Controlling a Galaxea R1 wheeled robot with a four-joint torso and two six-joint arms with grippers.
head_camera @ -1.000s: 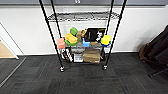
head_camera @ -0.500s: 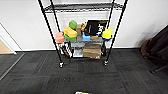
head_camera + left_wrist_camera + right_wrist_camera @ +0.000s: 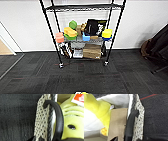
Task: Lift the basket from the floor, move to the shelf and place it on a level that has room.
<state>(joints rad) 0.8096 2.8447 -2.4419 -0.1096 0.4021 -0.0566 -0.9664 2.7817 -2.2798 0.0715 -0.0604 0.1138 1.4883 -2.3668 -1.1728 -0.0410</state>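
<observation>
From up high, the shelf stands far ahead past bare floor, so roll straight and slowly; by each wrist, the basket hangs over the carpet by its black handle, keep it level, though I cannot tell whether any fingers are clenched.

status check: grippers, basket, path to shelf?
Gripper fingers not readable. Basket close up at both wrists, yellow plush inside. Shelf dead ahead, upper level looks bare; carpet lies between.
</observation>
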